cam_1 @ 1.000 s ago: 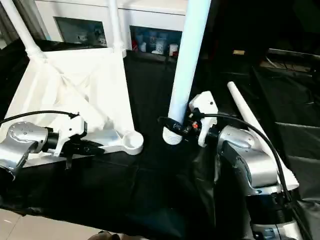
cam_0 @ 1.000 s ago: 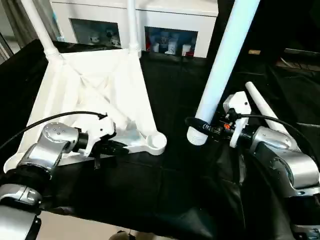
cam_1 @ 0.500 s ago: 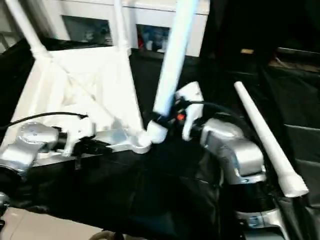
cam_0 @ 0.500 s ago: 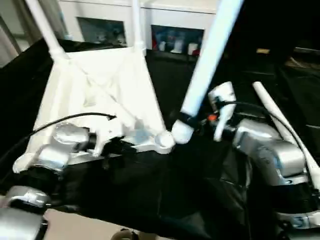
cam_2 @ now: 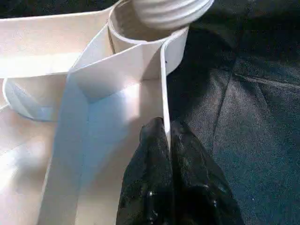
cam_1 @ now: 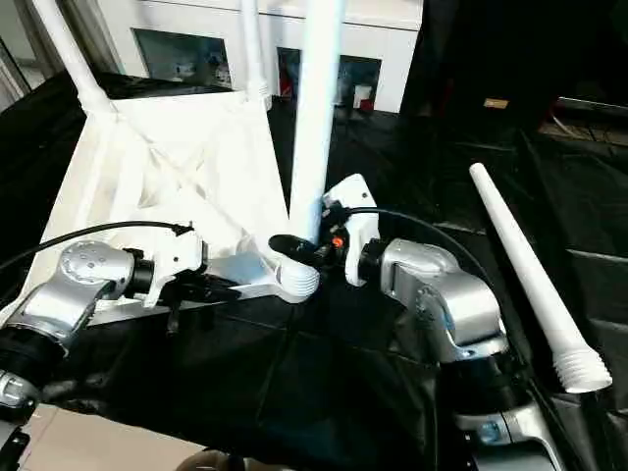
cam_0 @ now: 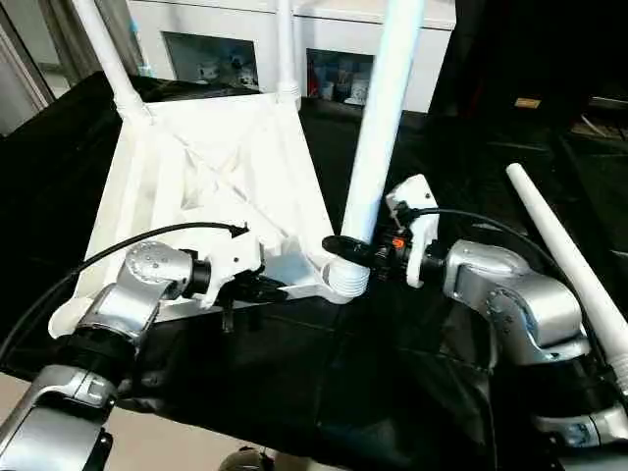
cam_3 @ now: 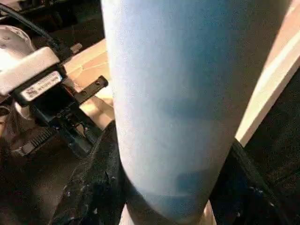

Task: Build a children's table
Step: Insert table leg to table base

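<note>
The long tapered white plastic leg (cam_0: 378, 128) in the right gripper (cam_0: 345, 249) has swung from well right of the near corner socket (cam_0: 337, 282) to stand with its ribbed end at it. On the left, the left gripper (cam_0: 263, 289) is pinched shut on the rim of the upturned white ribbed table top (cam_0: 211, 177), just beside that socket. Two legs (cam_0: 108, 54) stand fitted at the far corners. The right gripper's fingers clamp the third leg; I judge it not yet seated. A fourth leg (cam_0: 569, 265) lies far right. The left wrist's label (cam_3: 42, 86) is unreadable.
</note>
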Controlling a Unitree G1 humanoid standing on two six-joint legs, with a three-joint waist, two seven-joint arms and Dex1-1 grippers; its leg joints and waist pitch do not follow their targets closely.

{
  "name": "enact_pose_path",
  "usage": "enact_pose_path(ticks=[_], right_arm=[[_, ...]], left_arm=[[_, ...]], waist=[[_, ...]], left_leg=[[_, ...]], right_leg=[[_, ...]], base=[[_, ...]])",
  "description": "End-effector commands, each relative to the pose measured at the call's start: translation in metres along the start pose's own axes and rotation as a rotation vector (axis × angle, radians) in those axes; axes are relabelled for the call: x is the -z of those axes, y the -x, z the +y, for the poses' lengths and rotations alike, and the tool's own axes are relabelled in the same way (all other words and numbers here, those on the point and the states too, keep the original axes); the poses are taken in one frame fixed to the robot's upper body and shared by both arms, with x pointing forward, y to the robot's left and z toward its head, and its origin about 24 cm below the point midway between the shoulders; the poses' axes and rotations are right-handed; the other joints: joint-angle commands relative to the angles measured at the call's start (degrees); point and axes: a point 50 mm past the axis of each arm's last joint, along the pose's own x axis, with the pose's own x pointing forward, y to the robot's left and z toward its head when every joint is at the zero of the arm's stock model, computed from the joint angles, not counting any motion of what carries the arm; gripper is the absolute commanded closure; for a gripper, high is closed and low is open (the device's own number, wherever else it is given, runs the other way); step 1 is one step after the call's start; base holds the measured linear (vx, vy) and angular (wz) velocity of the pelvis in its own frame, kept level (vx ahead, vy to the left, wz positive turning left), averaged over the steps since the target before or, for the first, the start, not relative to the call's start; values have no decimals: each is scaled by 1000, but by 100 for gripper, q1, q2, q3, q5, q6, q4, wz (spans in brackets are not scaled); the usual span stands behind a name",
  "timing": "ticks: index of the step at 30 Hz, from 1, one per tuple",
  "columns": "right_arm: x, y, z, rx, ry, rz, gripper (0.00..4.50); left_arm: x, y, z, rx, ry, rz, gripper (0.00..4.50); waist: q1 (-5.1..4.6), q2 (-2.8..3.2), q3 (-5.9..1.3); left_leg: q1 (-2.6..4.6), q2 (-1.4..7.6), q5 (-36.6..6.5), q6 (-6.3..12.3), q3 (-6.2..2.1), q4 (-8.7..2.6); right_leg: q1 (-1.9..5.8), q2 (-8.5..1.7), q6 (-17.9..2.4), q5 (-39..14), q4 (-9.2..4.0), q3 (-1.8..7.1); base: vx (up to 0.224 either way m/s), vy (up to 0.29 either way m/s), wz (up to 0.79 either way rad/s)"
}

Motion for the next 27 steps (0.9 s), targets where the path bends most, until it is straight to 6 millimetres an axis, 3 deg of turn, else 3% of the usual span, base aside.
enact_pose_path(ticks=[1, 9, 15, 22, 27], right_arm=[[-4, -4, -2, 14, 20, -16, 264], [-2, -17, -7, 29, 2, -43, 264], [1, -17, -10, 24, -1, -38, 264], [14, -15, -13, 10, -60, -36, 264], [25, -12, -20, 52, -90, -67, 264]], left_arm=[[-9, -15, -7, 54, -28, -56, 450], [-16, -16, -7, 59, -50, -73, 450], [-16, -15, -7, 55, -51, -74, 450], [-17, -14, -5, 36, -44, -78, 450], [-17, -12, 0, 5, -38, -82, 450]], waist=[[-55, -29, -396], [-76, -67, -357], [-89, -53, -333], [-89, -41, -336], [-94, -37, -322]], left_leg=[[95, 329, -454, 28, -72, -405], [76, 325, -382, 108, -69, -417], [78, 331, -533, 99, -78, -438], [80, 338, -531, 118, -74, -438], [82, 345, -671, 76, -76, -455]], right_leg=[[260, -460, -1439, 82, -388, 263], [252, -445, -1417, 200, -375, 256], [245, -458, -1375, -133, -413, 257], [238, -463, -1424, -42, -413, 257], [232, -472, -1422, -259, -444, 265]], base=[[0, 0, 0], [0, 0, 0], [0, 0, 0], [0, 0, 0], [0, 0, 0]])
